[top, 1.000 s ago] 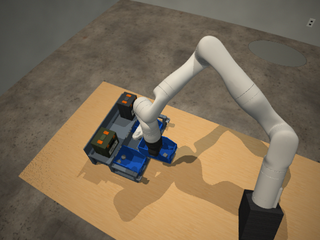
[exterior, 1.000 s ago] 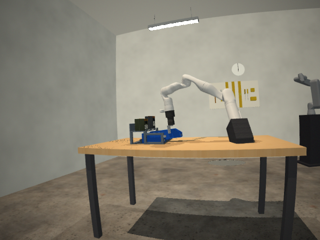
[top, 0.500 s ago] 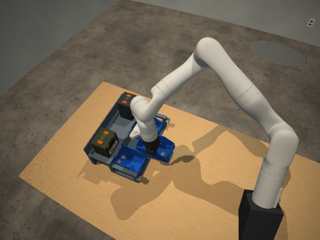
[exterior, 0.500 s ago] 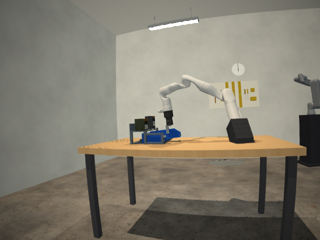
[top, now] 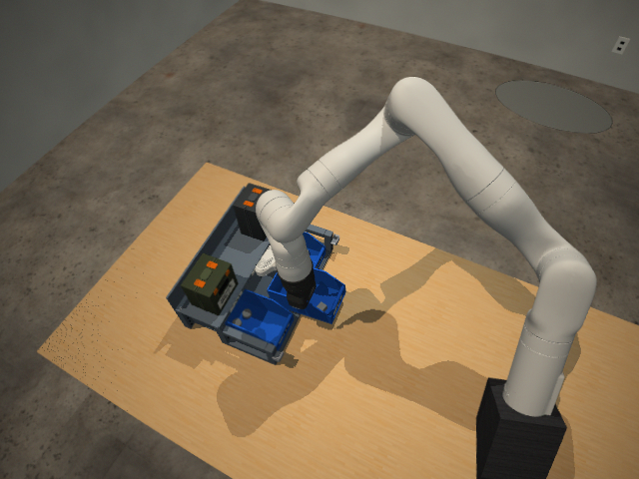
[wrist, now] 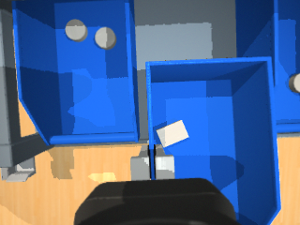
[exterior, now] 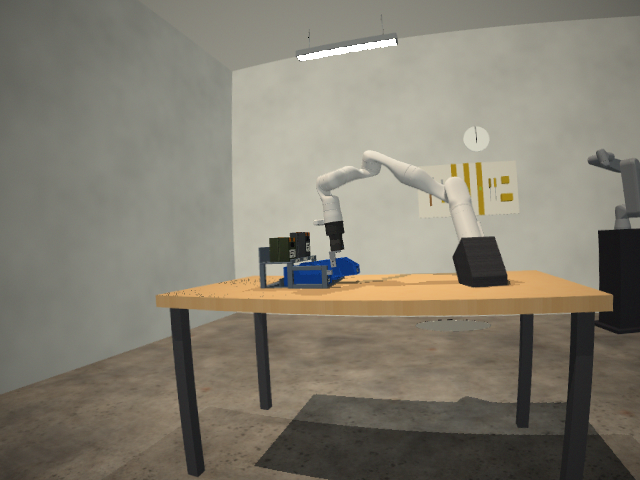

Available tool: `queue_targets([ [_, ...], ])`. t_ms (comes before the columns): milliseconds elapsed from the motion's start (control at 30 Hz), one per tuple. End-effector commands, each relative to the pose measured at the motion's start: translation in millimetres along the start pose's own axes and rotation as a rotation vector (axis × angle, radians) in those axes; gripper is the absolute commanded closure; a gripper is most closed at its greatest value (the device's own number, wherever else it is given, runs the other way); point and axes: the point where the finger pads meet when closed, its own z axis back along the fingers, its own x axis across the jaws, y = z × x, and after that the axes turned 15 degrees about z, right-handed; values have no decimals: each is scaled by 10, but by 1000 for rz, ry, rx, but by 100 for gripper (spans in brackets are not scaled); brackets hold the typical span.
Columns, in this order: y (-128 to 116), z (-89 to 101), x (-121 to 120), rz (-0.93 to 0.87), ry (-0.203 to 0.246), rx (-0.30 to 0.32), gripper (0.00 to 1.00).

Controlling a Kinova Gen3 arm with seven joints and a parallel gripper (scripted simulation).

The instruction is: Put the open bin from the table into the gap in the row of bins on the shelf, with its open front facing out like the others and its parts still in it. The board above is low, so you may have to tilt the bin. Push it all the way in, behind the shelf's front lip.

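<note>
Three blue bins on view at the grey shelf (top: 181,298), left of centre on the wooden surface (top: 422,329). The open bin (wrist: 220,141), centre of the wrist view, sits partway into the gap between its neighbours, its front end jutting out over the lip; one pale square part (wrist: 172,133) lies inside. Claw (wrist: 151,161) pinched narrow on the bin's left side wall. Neighbouring bin (wrist: 80,84), upper left, holds two grey round parts. Two dark boxes (top: 209,282) stand on the upper board.
</note>
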Motion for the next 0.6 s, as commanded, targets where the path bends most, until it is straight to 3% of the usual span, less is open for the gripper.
queue_targets([
  [0, 3, 1, 3, 3, 0, -7, 100],
  [567, 35, 1, 10, 5, 0, -8, 100],
])
